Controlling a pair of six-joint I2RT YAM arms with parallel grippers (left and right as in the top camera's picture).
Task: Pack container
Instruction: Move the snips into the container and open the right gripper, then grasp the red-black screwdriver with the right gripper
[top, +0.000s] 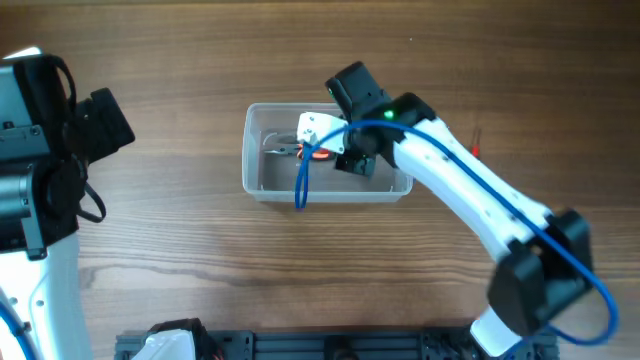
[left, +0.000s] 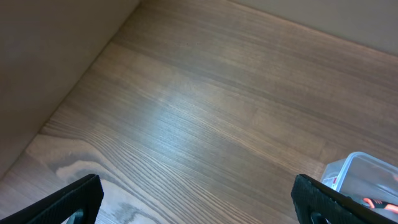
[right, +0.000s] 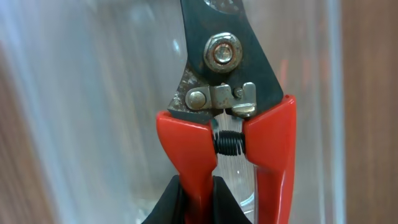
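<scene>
The clear plastic container (top: 258, 185) sits mid-table; a corner of it shows in the left wrist view (left: 357, 174). My right gripper (top: 345, 155) reaches into it and is shut on one red handle of the pruning shears (right: 233, 118), whose dark blades point into the tub (right: 74, 93). In the overhead view the shears (top: 300, 150) are held in the gripper under the wrist. My left gripper (left: 199, 202) is open and empty, over bare table at the far left.
A blue cable (top: 300, 185) from the right arm hangs over the container's front wall. The left arm's forearm and wrist are at the left edge. A black rail (top: 330, 345) runs along the front edge.
</scene>
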